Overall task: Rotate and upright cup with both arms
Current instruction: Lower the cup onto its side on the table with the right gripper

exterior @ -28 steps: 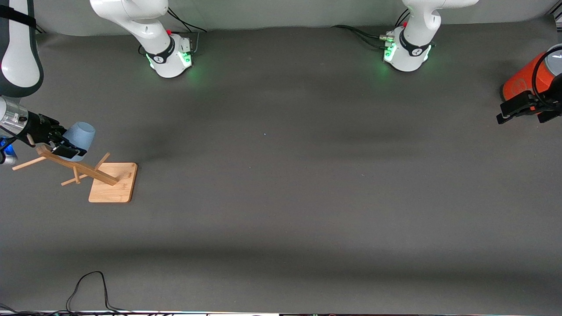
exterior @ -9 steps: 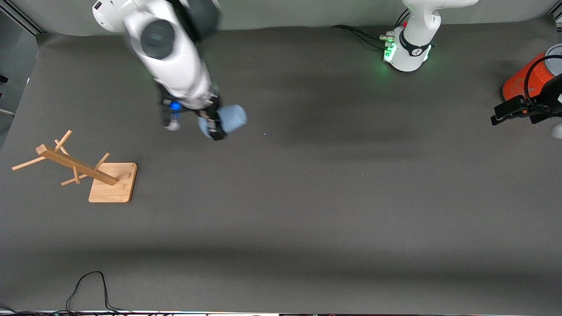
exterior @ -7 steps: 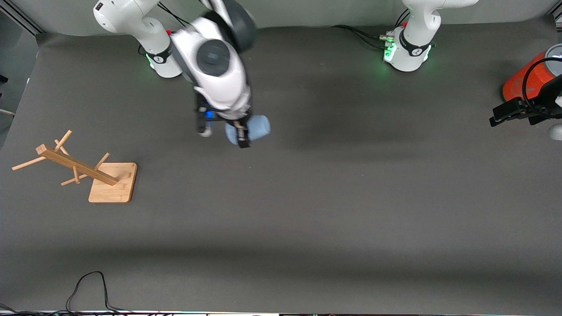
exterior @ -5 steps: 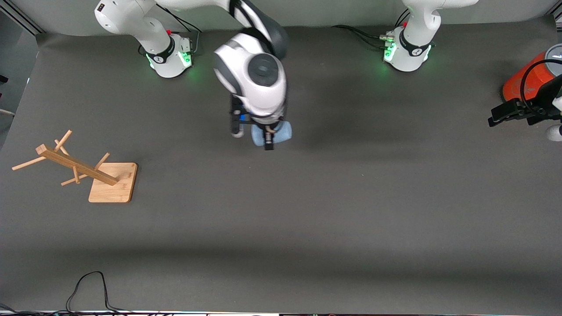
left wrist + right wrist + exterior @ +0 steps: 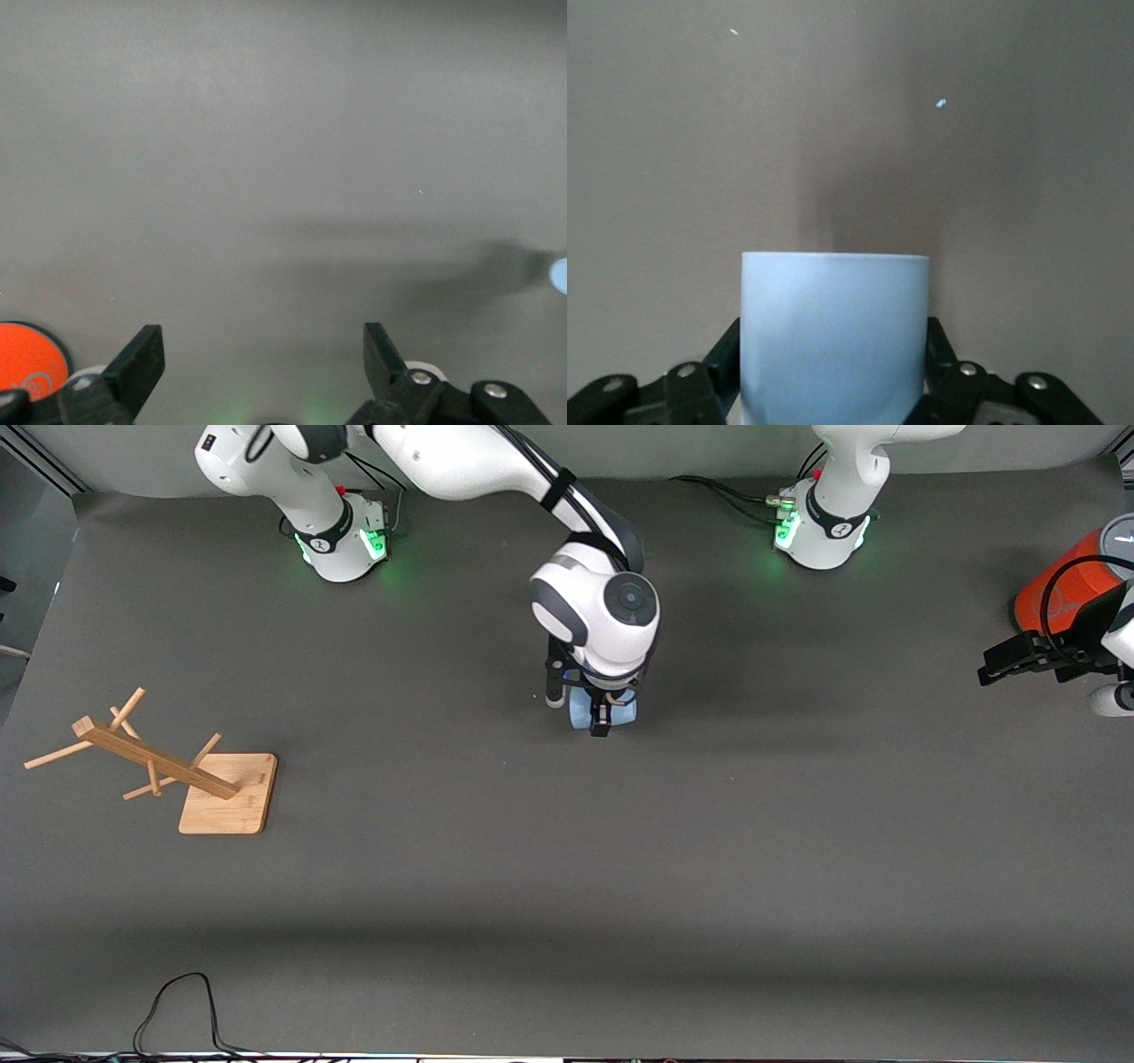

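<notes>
My right gripper (image 5: 603,716) is shut on the light-blue cup (image 5: 603,710) and holds it over the middle of the table. The wrist hides most of the cup from above. In the right wrist view the cup (image 5: 834,332) sits between the two black fingers (image 5: 725,356), its flat end pointing along the grey table. I cannot tell which end is the rim. My left gripper (image 5: 997,662) is open and empty at the left arm's end of the table, beside the orange cylinder. In the left wrist view the left gripper (image 5: 261,354) has its fingers (image 5: 135,361) wide apart, and a sliver of the cup (image 5: 560,275) shows far off.
An orange cylinder with a grey lid (image 5: 1059,589) stands at the left arm's end of the table; it also shows in the left wrist view (image 5: 28,359). A wooden peg rack (image 5: 151,757) on a square base (image 5: 226,795) stands at the right arm's end. A black cable (image 5: 177,1001) lies near the front edge.
My right arm has carried the cup from the wooden rack to over the middle of the table and turned its wrist. My left gripper has shifted slightly toward the middle.
</notes>
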